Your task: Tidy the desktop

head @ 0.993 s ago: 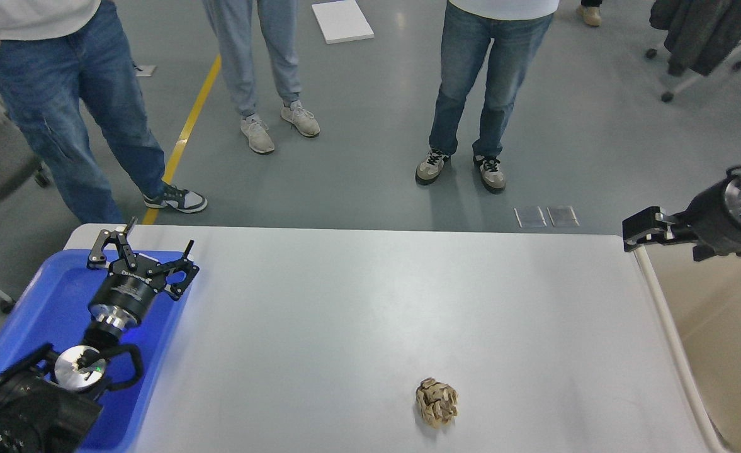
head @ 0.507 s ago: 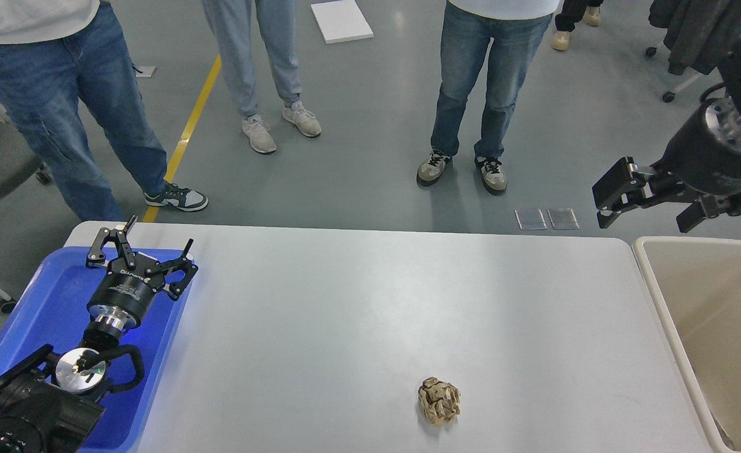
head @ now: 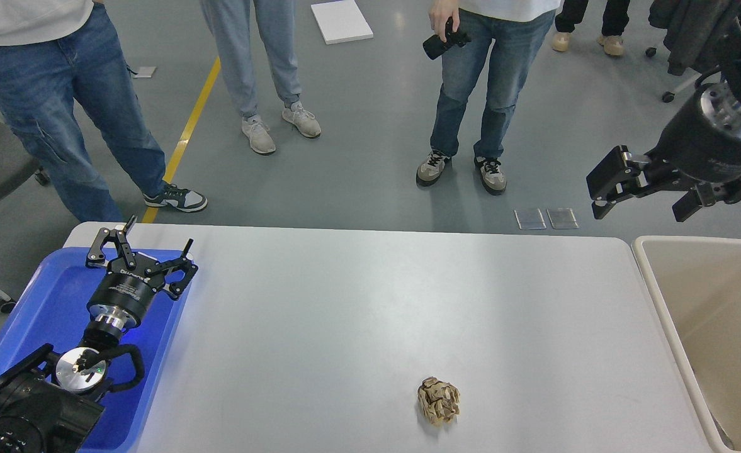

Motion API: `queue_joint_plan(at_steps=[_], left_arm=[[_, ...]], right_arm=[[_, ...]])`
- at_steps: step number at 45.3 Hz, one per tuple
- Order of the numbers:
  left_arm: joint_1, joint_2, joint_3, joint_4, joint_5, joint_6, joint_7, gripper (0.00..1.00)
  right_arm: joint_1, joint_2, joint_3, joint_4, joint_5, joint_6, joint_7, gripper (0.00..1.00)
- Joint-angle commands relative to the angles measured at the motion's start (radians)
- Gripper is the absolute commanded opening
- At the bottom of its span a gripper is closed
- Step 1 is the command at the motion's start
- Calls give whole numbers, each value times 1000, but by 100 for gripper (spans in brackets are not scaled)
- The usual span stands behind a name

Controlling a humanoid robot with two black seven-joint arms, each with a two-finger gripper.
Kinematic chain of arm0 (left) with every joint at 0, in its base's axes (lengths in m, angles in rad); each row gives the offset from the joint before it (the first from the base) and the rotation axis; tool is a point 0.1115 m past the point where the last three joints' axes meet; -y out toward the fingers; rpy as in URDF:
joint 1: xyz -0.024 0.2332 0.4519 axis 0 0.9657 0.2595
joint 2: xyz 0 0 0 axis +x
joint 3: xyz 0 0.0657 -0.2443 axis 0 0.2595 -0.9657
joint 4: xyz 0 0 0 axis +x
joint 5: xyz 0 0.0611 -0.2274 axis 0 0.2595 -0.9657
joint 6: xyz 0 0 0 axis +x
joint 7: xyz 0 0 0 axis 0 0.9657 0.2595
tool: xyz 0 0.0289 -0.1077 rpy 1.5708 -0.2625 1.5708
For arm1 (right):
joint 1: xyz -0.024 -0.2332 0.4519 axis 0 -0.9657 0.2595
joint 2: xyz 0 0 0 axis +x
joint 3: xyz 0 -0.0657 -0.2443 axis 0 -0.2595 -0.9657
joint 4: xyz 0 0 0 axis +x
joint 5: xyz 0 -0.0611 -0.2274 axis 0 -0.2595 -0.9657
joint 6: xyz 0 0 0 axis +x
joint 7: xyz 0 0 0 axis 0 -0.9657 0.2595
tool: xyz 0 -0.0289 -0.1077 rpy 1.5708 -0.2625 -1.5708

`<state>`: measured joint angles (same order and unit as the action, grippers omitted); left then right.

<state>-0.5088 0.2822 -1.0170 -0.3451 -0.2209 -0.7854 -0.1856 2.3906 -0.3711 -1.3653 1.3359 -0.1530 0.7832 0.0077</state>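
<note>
The desktop is a wide pale grey-white tabletop. A crumpled brown paper ball lies on it near the front, right of centre. My left gripper is open and empty, held over the far right corner of the blue tray, far left of the ball. My right gripper is open and empty. It hangs in the air past the table's far right corner, above the far end of the beige bin and well away from the ball.
The blue tray sits at the table's left end and the beige bin stands off its right end. Three people stand on the floor just beyond the far edge; one holds a black camera. An office chair stands at the far right.
My right gripper has risen and moved slightly left. A person's hand with a black camera has come into view. My left arm and the paper ball have not moved.
</note>
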Motion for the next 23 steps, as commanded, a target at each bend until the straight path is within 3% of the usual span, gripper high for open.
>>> queue_joint_plan(at_steps=[1,23], left_arm=[[1,0,0,0,0,0,0,100],[-1,0,0,1,0,0,0,100]], right_arm=[[-1,3,-1,-1,1,2,0,100],[7,-2,0,0,9,2,0,100]])
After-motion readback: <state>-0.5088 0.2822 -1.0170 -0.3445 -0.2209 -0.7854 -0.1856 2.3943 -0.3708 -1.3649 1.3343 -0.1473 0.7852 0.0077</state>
